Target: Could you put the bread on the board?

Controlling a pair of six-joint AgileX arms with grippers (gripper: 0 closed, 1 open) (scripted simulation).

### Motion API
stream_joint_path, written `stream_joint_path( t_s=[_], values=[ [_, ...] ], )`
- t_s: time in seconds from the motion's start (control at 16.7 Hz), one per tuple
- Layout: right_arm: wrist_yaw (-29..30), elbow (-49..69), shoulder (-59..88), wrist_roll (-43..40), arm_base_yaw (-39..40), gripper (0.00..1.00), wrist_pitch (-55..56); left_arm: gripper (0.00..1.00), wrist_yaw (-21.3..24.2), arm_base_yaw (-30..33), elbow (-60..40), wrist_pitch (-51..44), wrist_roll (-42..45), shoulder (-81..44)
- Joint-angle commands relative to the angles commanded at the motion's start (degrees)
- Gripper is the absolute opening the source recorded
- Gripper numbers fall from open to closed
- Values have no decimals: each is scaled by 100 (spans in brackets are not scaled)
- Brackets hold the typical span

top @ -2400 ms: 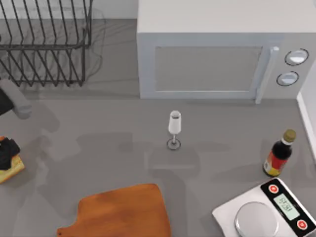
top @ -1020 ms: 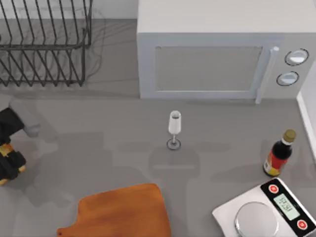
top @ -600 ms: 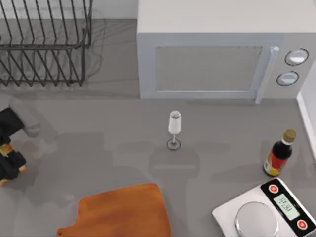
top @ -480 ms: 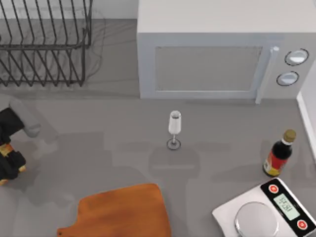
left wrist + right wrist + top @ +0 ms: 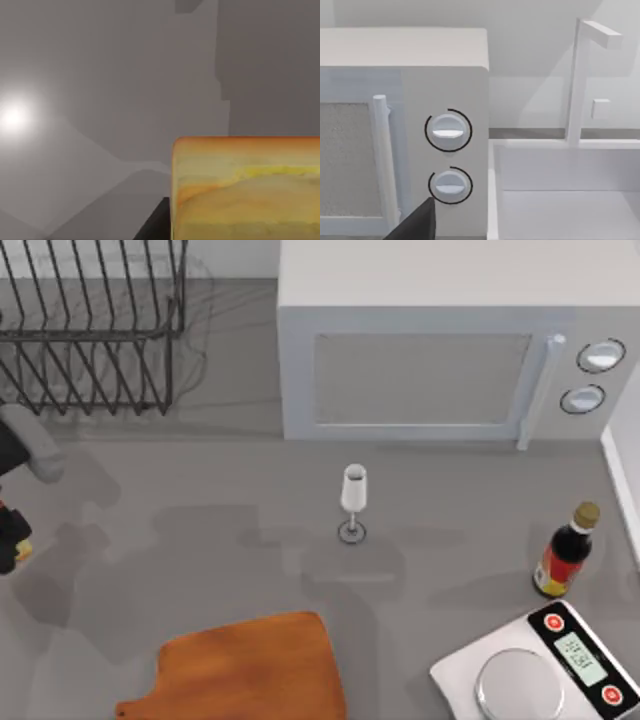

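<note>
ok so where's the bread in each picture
top view: the bread is a yellow sliver at the far left edge, held in the left pincer.
left wrist view: the bread is close up, with the grey table behind it.
right wrist view: this one faces the microwave and its knobs.
shared landmark: the microwave, in the top and right wrist views.

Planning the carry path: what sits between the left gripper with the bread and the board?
In the top view, only bare grey table lies between the left gripper, at the left edge, and the board.
</note>
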State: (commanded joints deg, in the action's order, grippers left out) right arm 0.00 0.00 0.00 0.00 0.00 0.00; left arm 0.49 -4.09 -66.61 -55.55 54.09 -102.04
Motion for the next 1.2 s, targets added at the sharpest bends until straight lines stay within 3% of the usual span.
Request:
stream_joint_path(
  t_s=[0.24,0.72,0.96,1.2],
  values=[
    [0,0,0,0,0,100,0,0,-2,11,-557,-851,-27,382],
    [0,0,0,0,0,100,0,0,-12,9,-573,-884,-166,403],
    [0,0,0,0,0,100,0,0,-58,109,-429,-781,-1185,336],
    [0,0,0,0,0,100,0,0,-129,378,-202,-635,-3153,241]
  ],
)
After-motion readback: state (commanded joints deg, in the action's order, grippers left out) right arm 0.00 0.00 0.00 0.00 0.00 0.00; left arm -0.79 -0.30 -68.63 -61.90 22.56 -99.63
